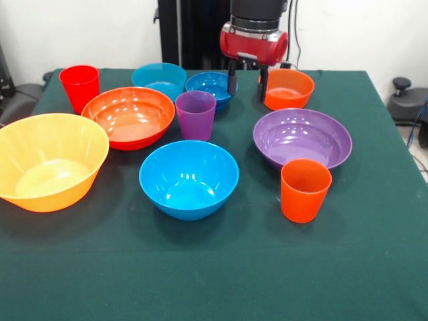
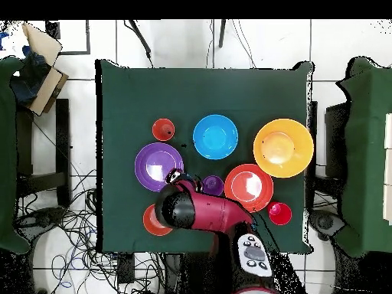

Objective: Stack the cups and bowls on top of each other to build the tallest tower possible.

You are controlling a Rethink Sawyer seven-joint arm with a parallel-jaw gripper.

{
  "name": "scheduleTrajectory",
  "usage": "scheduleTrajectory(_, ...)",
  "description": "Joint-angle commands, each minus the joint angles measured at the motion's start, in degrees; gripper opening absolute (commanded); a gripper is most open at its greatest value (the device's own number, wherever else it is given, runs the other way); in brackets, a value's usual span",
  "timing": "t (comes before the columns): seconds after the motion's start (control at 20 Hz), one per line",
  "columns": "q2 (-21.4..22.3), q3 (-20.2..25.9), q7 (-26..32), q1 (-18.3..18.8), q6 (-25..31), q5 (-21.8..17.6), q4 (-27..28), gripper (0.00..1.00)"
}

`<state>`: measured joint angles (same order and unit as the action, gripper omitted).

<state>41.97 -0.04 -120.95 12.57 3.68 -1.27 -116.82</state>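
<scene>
Hanging claw: the claw (image 1: 247, 81) hovers spread wide and empty, its two dark fingers (image 1: 232, 78) straddling the gap between the small blue bowl and the small orange bowl.
Landmark: the medium blue bowl (image 1: 189, 178) sits mid-bench on the green cloth of the bench (image 1: 214, 274); all places below are told from it in the front view.
Cups: the purple cup (image 1: 196, 114) stands upright just behind the landmark; the orange cup (image 1: 305, 190) stands upright to its right, close in front of the wide purple bowl; the red cup (image 1: 79, 87) stands far back to its left.
Large bowls: the yellow-orange bowl (image 1: 51, 160) lies to the left, its rim running to the picture's left edge; the orange-red bowl (image 1: 129, 116) lies behind and left, beside the purple cup.
Wide purple bowl (image 1: 302, 138): right and a little behind.
Back row: the teal bowl (image 1: 159, 79), the small blue bowl (image 1: 209, 88) and the small orange bowl (image 1: 288, 88) lie well behind.
Tower: nothing is stacked; every piece rests alone on the cloth.
Hidden: in the overhead view the red arm (image 2: 203, 212) covers the teal and small blue bowls and most of the small orange one; the claw's tips cannot be made out there.
Cut off: the arm's upper part leaves the front view at the top.
</scene>
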Motion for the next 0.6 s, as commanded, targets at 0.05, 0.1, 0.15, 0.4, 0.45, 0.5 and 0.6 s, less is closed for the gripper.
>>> scheduleTrajectory(0.05, 2.4, 0.5, -6.3, -1.8, 8.6, 1.2, -2.2, 1.00)
scheduleTrajectory(0.1, 2.6, 0.6, -6.3, -1.6, 8.8, 1.2, -2.3, 1.00)
scheduleTrajectory(0.15, 2.9, 1.0, -6.1, -1.2, 8.9, 1.2, -2.5, 1.00)
scheduleTrajectory(0.4, 2.3, 1.3, -6.4, -1.1, 8.5, 1.1, -2.3, 1.00)
scheduleTrajectory(0.45, 2.3, 1.3, -6.4, -1.2, 8.5, 1.1, -2.3, 1.00)
scheduleTrajectory(0.5, 2.3, 1.2, -6.5, -1.2, 8.6, 1.1, -2.2, 1.00)
scheduleTrajectory(0.6, 2.4, 1.1, -6.6, -1.3, 8.7, 1.1, -2.1, 1.00)
